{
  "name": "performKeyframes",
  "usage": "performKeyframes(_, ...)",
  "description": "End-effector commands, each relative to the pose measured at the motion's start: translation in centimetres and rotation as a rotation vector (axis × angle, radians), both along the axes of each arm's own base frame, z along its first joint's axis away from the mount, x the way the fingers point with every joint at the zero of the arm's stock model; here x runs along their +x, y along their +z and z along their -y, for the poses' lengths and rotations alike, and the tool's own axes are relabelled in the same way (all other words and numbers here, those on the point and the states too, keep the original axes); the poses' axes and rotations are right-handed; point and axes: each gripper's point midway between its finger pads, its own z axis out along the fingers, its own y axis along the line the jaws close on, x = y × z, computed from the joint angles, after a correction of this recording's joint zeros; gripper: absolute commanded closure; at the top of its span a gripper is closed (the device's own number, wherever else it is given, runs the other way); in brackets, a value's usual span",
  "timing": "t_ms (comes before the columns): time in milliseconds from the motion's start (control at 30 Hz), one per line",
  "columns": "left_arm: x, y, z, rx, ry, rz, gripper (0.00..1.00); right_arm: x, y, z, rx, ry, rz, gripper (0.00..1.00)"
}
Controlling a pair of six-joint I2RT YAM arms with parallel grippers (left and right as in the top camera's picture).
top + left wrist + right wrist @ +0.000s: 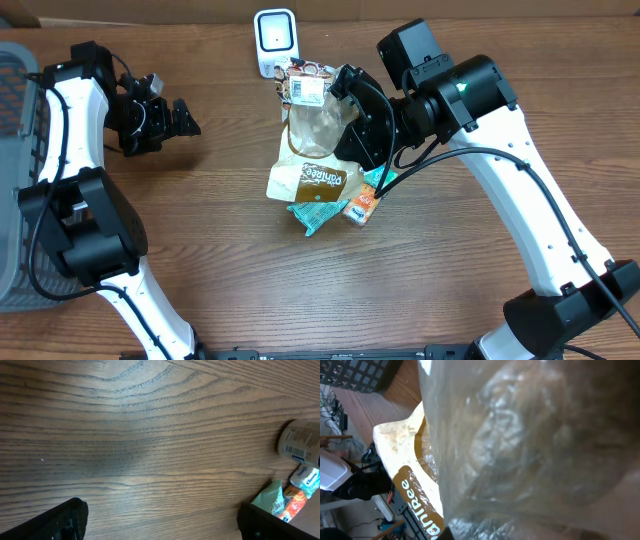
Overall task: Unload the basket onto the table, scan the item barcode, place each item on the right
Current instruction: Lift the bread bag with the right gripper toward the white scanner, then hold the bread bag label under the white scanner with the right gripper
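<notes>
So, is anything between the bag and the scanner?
Nothing visible. The right pincer holds the clear bag with its labelled top right beside the white scanner; the loose packets lie on its far side.

A: How many robot arms?
B: Two: a left arm (75,95) and a right arm (520,160).
A: What else?
B: One white scanner (275,38), one clear bag (315,125), one grey basket (15,110), two teal packets (315,214), one orange packet (362,206).

My left tool (170,102) hangs with its fingers spread wide; my right tool (345,100) is clamped tight, arm stretched inward.
</notes>
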Motion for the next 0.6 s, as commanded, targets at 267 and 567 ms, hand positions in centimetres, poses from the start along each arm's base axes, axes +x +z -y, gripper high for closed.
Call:
performKeyframes(267, -0.6, -0.3, -3.4, 0.215, 0.007, -0.036, 0.0, -0.8, 2.4, -0.1, 0.045, 0.024, 0.052, 0.96)
performKeyframes(567, -0.7, -0.3, -3.6, 0.226, 0.007, -0.039, 0.0, 0.7, 2.6, -0.2, 0.047, -0.056, 0.07, 0.96)
